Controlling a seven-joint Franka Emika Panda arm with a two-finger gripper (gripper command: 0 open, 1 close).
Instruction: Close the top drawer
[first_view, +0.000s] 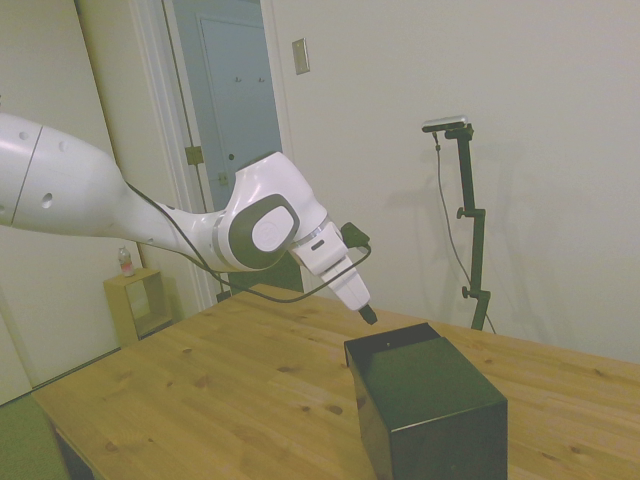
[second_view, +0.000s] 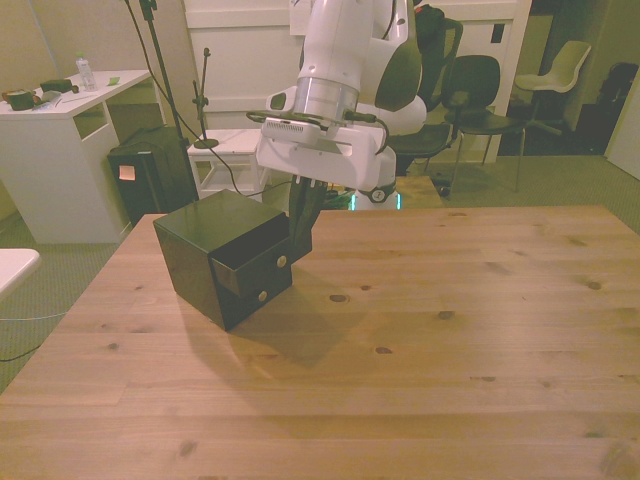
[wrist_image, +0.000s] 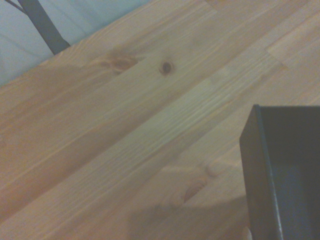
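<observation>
The top drawer (second_view: 252, 263) of the black cabinet (second_view: 205, 240) at the table's (second_view: 450, 330) nine o'clock side in the front view stands partly pulled out, closing unfinished, with the end effector (second_view: 300, 235) just beside its front corner, fingers apparently clenched together.

Wooden table (second_view: 450, 340), knotty planks; black cabinet (second_view: 205, 262) stands directly on it, toward front view's left.

Glossy black cabinet (second_view: 215, 255); black top drawer (second_view: 255, 267) with brass-coloured knob; knotty honey-toned pine table (second_view: 420, 350); white arm (first_view: 150, 205).
</observation>
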